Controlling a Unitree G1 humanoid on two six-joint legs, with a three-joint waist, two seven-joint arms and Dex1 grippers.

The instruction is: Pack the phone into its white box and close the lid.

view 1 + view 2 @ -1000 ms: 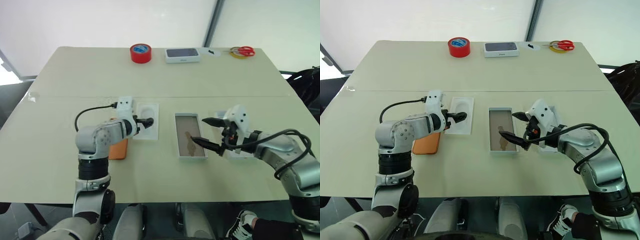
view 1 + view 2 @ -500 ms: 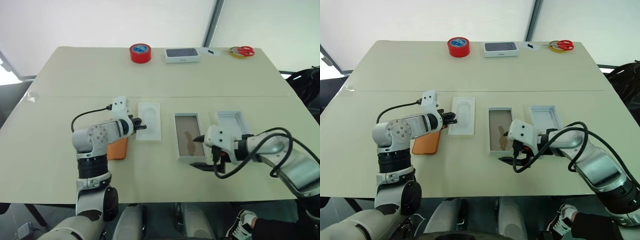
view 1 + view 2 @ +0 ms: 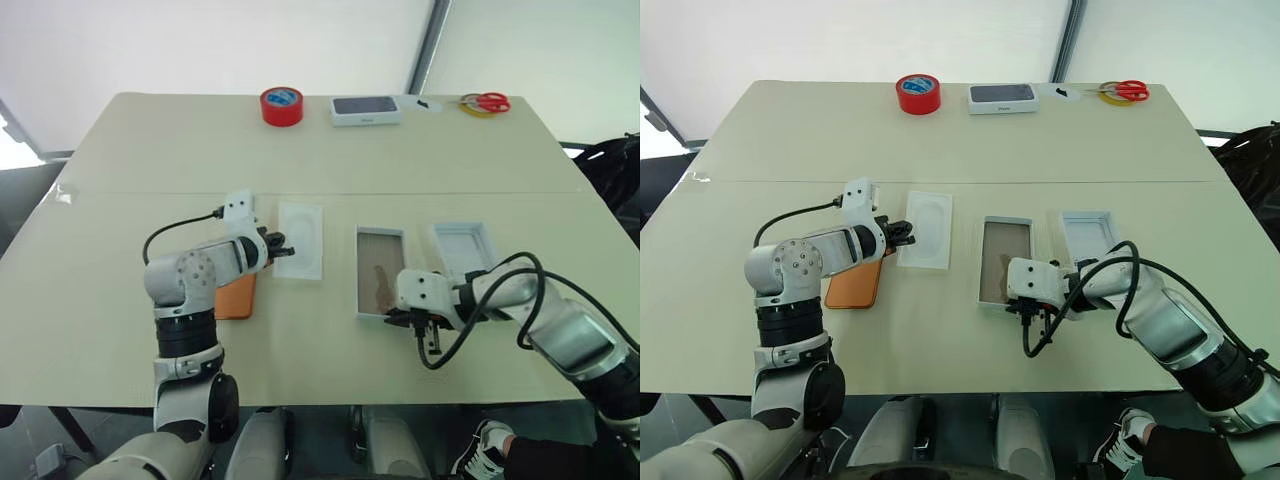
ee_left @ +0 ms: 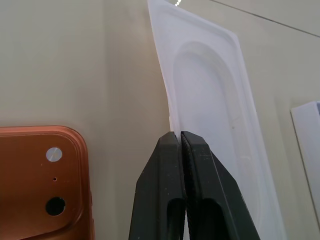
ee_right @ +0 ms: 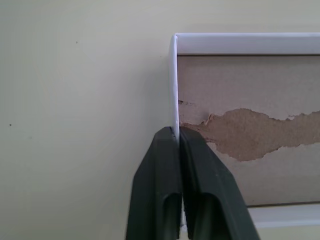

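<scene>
A: What does the next move turn on?

B: The counter (image 3: 330,150) is matte and cream. On it the phone (image 3: 237,297) lies flat, back up, long axis running away from the robot, just beside the left gripper (image 3: 283,251) on its near, outer side. That arm is much the nearer.

A: Is that gripper free?

B: No. Its fingers are pinched on the edge of the insert (image 3: 300,240), a thin moulded white sheet with an oval recess.

A: And the box (image 3: 379,286)?

B: A shallow white card tray with a torn tan floor, long axis parallel to the phone's. The right gripper (image 3: 415,322) is clamped on the wall at its near end; the tray runs away from it. I'd judge it is steadying or shifting it.

A: The lid (image 3: 462,246)?

B: White inside up, just beyond that gripper, beside the box.
</scene>
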